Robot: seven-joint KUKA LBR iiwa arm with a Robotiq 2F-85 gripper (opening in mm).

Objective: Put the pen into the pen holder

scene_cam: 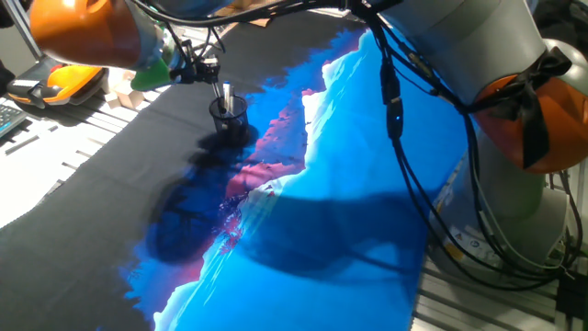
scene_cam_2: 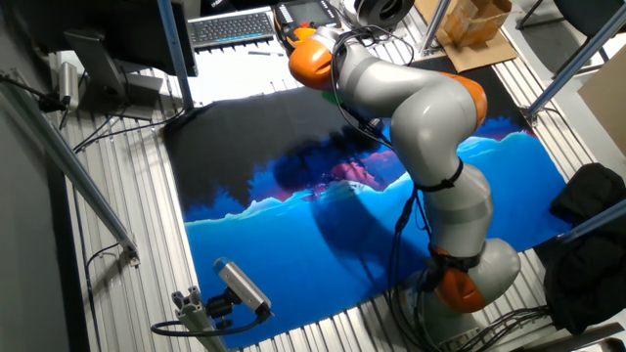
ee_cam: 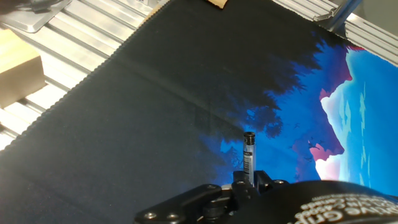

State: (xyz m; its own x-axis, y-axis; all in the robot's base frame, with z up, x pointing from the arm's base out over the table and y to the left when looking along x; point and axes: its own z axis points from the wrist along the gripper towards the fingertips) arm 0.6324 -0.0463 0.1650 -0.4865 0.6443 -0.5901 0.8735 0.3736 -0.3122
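Note:
In the hand view my gripper [ee_cam: 249,182] is at the bottom edge, shut on the pen [ee_cam: 249,154], a thin dark pen with a printed lighter barrel that sticks up from between the fingers over the blue part of the mat. In one fixed view my gripper [scene_cam: 213,69] hovers just above and left of the pen holder [scene_cam: 230,118], a small black mesh cup on the mat. A light, thin shaft [scene_cam: 226,94] stands upright at the holder's mouth, right under the fingertips. The holder is hidden in the hand view. The arm hides both in the other fixed view.
A black and blue printed mat [scene_cam: 367,184] covers the table. A wooden block [ee_cam: 15,74] lies off the mat's edge on the ribbed metal. A keyboard [scene_cam_2: 230,24] and a cardboard box [scene_cam_2: 474,20] are at the far side. A camera on a stand [scene_cam_2: 240,288] sits near the mat's corner.

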